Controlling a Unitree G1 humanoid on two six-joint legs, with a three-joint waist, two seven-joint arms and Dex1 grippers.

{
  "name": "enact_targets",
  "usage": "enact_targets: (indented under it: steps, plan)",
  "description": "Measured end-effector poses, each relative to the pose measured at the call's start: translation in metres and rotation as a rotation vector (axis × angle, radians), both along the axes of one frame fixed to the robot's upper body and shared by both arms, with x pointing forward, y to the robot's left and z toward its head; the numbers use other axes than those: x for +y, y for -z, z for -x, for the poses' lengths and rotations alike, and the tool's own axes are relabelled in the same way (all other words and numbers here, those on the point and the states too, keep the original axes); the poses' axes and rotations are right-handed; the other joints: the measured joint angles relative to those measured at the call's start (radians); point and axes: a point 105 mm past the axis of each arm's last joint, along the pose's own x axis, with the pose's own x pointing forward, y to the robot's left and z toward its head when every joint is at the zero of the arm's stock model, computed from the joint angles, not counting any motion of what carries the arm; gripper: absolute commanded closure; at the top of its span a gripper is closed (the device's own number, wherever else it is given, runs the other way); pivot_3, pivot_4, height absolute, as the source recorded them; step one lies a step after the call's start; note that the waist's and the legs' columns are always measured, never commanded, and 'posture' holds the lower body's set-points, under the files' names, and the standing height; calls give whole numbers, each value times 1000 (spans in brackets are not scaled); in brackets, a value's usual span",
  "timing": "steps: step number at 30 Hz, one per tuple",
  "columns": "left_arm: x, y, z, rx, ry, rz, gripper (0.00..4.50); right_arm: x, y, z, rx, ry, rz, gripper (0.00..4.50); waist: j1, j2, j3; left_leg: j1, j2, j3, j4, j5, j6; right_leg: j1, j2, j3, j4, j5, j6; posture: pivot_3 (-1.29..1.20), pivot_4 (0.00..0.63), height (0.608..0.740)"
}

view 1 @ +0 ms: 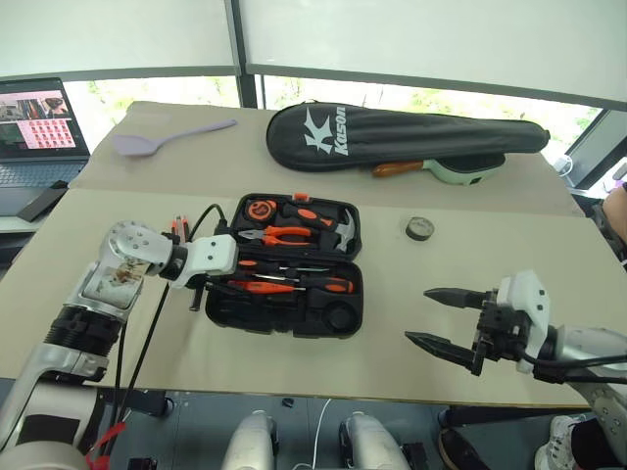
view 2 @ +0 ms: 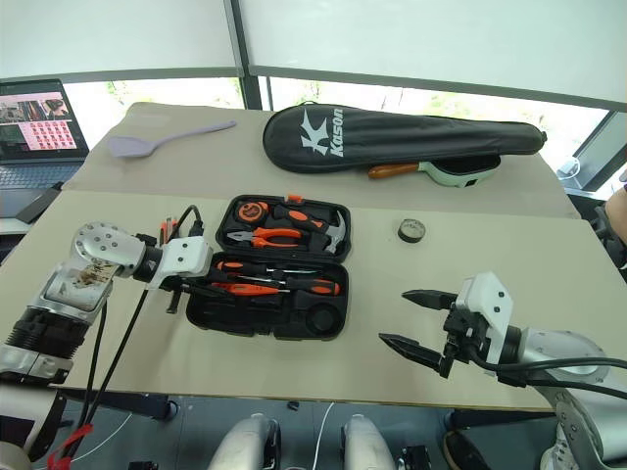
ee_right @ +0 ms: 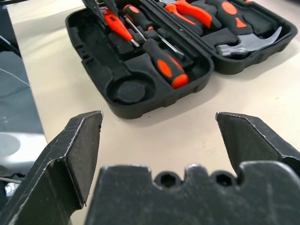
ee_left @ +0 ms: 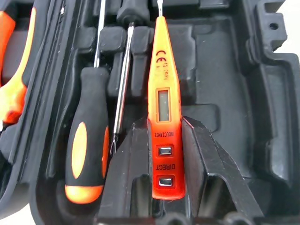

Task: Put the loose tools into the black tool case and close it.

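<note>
While our left pincer (ee_left: 161, 154) clamps the tester pen (ee_left: 161, 93) over the black tool case (view 1: 338, 318), frame centre, our empty right pincer (view 1: 441, 318) gapes wide.

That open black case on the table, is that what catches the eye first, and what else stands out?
Yes: the black tool case lies open mid-table, bright with orange-handled tools. The left end effector grips a slim orange tester pen over the case's near half, beside a screwdriver. Behind lies a long black Kason racket bag, and a small dark tape roll sits loose to the case's right.
</note>
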Motion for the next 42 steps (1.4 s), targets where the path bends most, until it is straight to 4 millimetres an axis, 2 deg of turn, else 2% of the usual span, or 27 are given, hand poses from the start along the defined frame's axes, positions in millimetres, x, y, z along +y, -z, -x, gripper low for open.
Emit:
enact_targets:
  steps: [10, 22, 24, 25, 29, 32, 37, 39, 42]
  plan:
    - [9, -2, -3, -23, 5, -106, 4060, 6, -8, -2, -19, -50, 17, 0, -5, 0, 0, 2, 0, 0, 0, 0, 0, 1, 0, 0, 0, 0, 0, 0, 150, 740]
    - [1, 1, -4, -55, 25, -159, 4060, 17, -14, -8, -19, -110, 30, 0, -2, 2, -1, 4, 0, 0, 0, 0, 0, 4, 0, 0, 0, 0, 0, 0, 150, 740]
    - [0, 1, -3, -41, 13, -160, 3052, 18, -15, -9, -22, -114, 31, 0, -2, 2, -1, 4, 0, 0, 0, 0, 0, 5, 0, 0, 0, 0, 0, 0, 150, 740]
    - [1, 1, -3, -35, 5, -157, 2845, 19, -15, -9, -21, -117, 31, 0, -2, 2, -1, 4, 0, 0, 0, 0, 0, 5, 0, 0, 0, 0, 0, 0, 150, 740]
    - [-5, -3, -4, -37, 9, -86, 1369, 21, -12, -8, -1, -123, 30, 0, -4, 2, -1, 3, 0, -1, 0, 0, 0, 4, 0, 0, 0, 0, 0, 0, 150, 740]
    - [-18, -4, 1, -33, 65, 9, 1369, 21, -11, -7, 12, -127, 18, 0, -3, 1, -1, 1, 0, -1, 1, 0, 0, 2, 0, 0, 0, 0, 0, 0, 150, 740]
    - [-11, -28, 0, -70, 30, 138, 1369, 15, -4, -1, 65, -105, 1, 0, -5, 1, -1, 0, 0, -2, 2, 0, 0, 1, 0, 0, 1, 0, 0, 0, 150, 740]
    - [-8, -33, 0, -53, 5, 197, 1759, 13, -1, 1, 77, -98, -1, 0, -5, 1, -1, 1, 0, -2, 2, 0, 0, 2, 0, 0, 1, 0, 0, 0, 150, 740]
    - [-13, -28, 1, 23, -44, 322, 2812, 13, -1, -1, 69, -86, -28, 0, -7, 1, -1, 1, 0, -2, 2, 0, 0, 2, 0, 0, 1, 0, 0, 0, 150, 740]
